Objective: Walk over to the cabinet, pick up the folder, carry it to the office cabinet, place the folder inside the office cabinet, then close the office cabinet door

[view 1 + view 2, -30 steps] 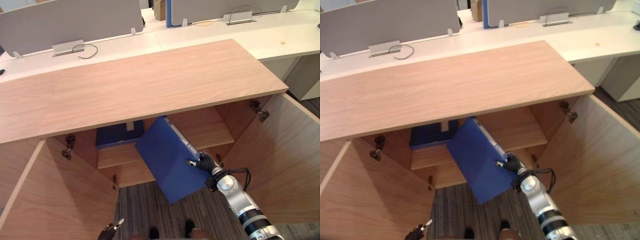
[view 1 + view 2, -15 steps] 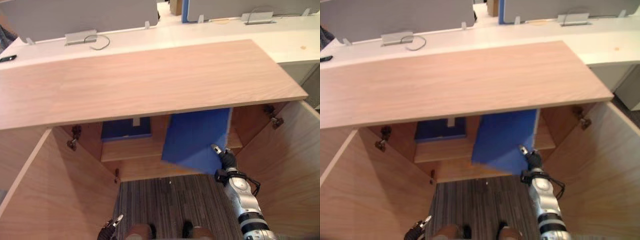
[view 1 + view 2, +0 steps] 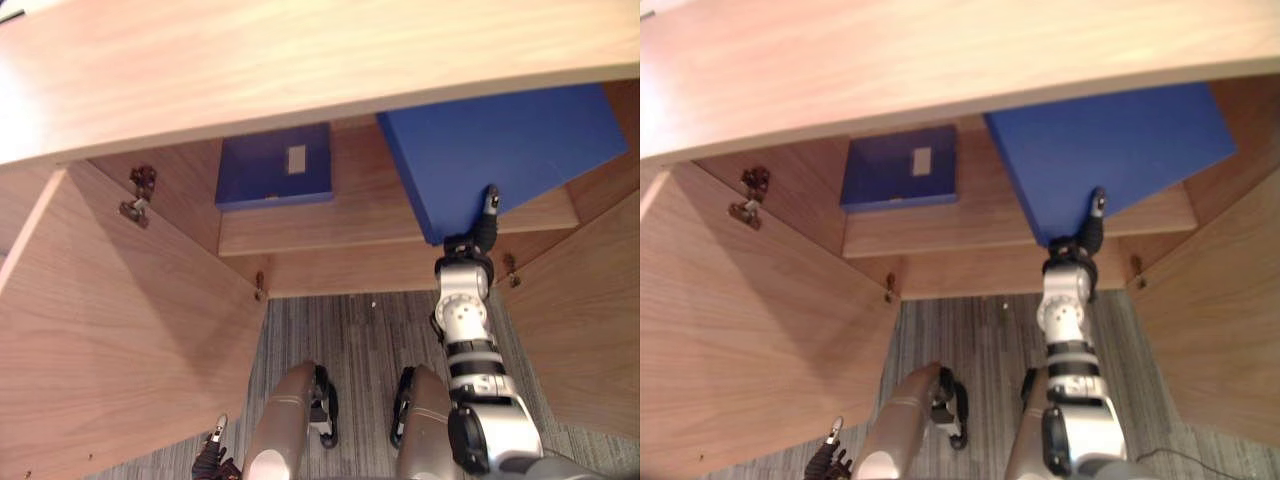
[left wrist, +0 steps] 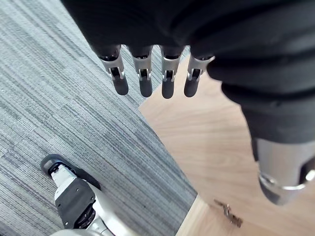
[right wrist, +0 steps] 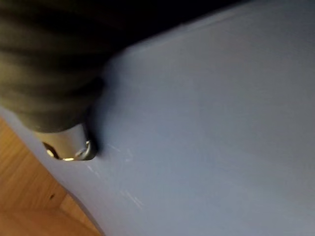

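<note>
Blue folder (image 3: 500, 150) seemingly in right hand (image 3: 486, 218), second folder (image 3: 275, 165) shelved

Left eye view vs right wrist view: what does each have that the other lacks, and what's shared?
Left eye view: the cabinet with both doors open, a second folder flat on the shelf, carpet, and the left hand low by the left door. Right wrist view: the right hand close up, its thumb pressed on the folder. Both: the blue folder, the right hand gripping its corner, and some cabinet wood.
</note>
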